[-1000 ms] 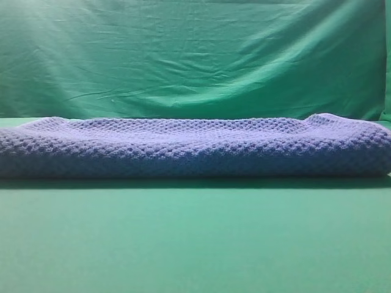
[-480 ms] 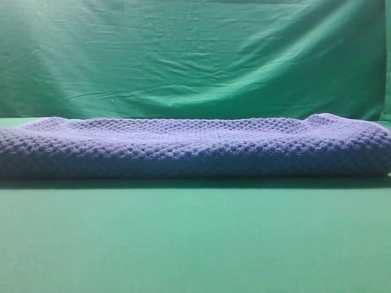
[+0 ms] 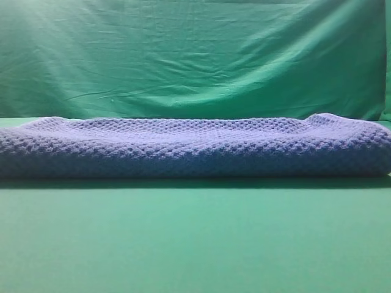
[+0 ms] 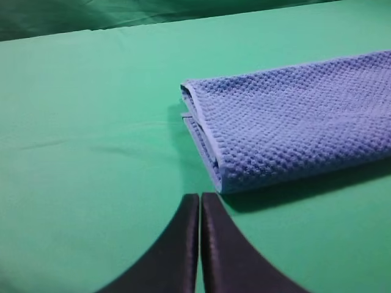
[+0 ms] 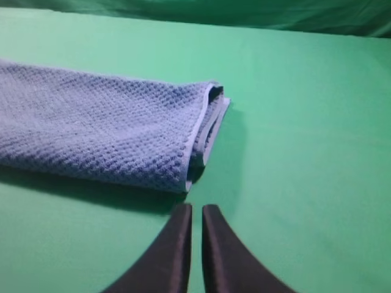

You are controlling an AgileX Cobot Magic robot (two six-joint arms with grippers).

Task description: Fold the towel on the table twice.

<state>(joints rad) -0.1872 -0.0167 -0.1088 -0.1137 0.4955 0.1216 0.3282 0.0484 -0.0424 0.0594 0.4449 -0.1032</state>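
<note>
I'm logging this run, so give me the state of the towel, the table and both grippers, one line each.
towel: folded in layers, flat on the table, untouched.
table: bearing the towel.
left gripper: shut, empty, off the towel's left end.
right gripper: shut, empty, off the towel's right end.

Behind the work area you have a wrinkled green backdrop cloth (image 3: 195,55) hung across the whole width, creased in long diagonal folds. Light falls brighter on its upper left, dimmer toward the right.
</note>
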